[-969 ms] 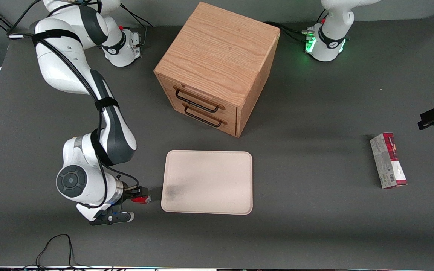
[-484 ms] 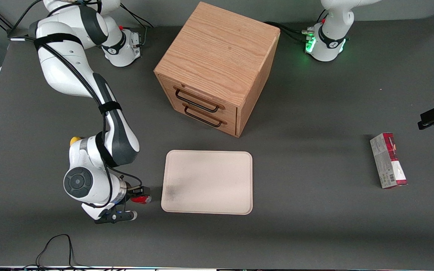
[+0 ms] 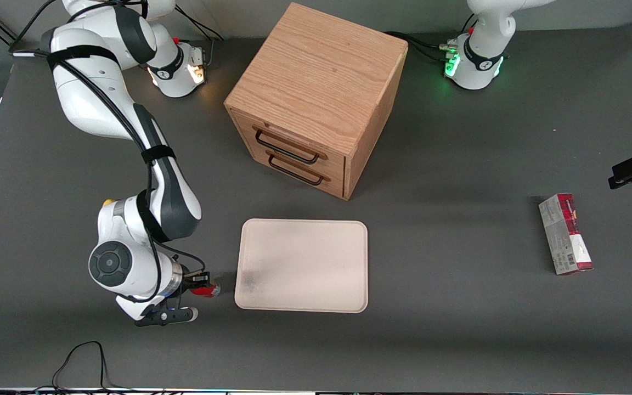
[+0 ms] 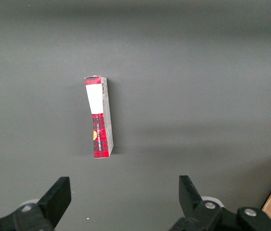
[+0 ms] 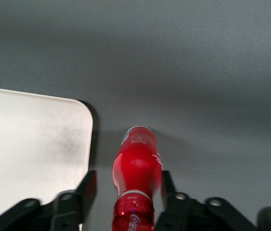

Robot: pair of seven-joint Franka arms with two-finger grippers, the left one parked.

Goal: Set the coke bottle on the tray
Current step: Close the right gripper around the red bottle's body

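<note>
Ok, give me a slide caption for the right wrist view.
Gripper straddling the coke bottle, beside the tray.

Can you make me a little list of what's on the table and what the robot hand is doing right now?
gripper: well above the table beside the tray, fingers open on either side of the bottle
bottle: red, between the fingers, off the tray
tray: cream, nothing on it, nearer the front camera than the cabinet
cabinet: wooden, two drawers, both shut
box: red and grey, lying toward the parked arm's end
yellow lump: peeking out by the working arm
</note>
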